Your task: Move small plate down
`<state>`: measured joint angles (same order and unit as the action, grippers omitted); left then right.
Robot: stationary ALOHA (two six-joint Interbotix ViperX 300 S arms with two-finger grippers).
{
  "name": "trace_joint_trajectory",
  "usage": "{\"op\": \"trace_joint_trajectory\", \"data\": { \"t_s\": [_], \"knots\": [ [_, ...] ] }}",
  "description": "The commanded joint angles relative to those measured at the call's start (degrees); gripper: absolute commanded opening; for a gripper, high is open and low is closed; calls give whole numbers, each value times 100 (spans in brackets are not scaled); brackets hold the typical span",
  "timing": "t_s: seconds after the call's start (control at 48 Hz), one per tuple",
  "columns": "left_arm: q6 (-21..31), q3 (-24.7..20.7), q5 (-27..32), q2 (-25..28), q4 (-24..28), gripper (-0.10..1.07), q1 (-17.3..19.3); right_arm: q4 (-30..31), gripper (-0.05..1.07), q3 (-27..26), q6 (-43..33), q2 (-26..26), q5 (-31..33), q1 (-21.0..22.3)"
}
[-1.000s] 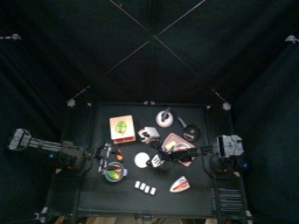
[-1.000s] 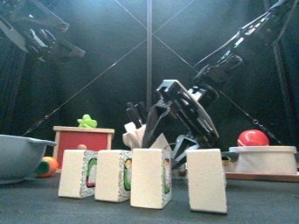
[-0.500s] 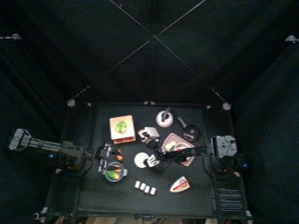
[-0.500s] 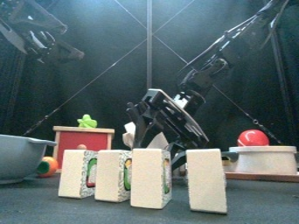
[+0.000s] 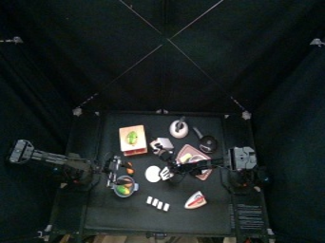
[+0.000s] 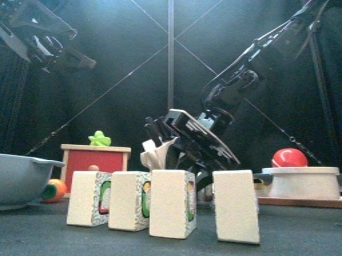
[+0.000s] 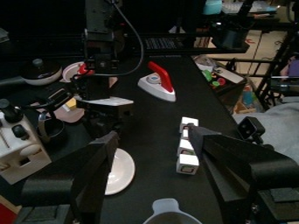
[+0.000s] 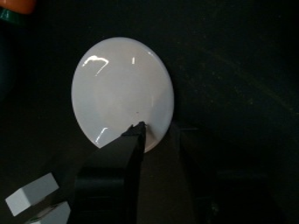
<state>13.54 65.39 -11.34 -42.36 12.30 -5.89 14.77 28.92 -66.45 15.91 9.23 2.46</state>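
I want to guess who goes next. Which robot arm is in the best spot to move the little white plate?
Right: its gripper is at the small plate's rim. The left gripper hangs back.

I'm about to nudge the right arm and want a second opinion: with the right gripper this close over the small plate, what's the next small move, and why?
Probably finish closing on the rim. The right wrist view shows the right gripper at the edge of the small plate, one fingertip on the white surface, the plate flat on the table. The left gripper rests open, apart.
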Motion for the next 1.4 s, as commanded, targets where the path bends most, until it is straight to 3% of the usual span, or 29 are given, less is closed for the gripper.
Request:
{"op": "trace_joint_trajectory", "data": {
  "t_s": [0.0, 0.25, 0.417, 0.833, 1.062, 1.375],
  "knots": [
    [9, -79, -53, 18, -9, 98, 0, 0, 65, -70, 0, -18, 62, -18],
    [9, -70, -35, 18, 0, 98, 0, 0, 51, -105, 0, -79, 237, -44],
    [9, -62, -35, 18, -9, 98, 0, 0, 48, -62, 0, -237, 352, -88],
    [9, -44, -9, 18, -9, 98, 0, 70, 49, 149, 0, -668, 299, -229],
    [9, -44, -18, 18, -9, 98, 0, 79, 59, 281, 0, -668, -316, -308],
    [9, -35, -9, 18, -9, 98, 9, 422, 64, -387, 9, -360, -466, -325]
  ]
}}
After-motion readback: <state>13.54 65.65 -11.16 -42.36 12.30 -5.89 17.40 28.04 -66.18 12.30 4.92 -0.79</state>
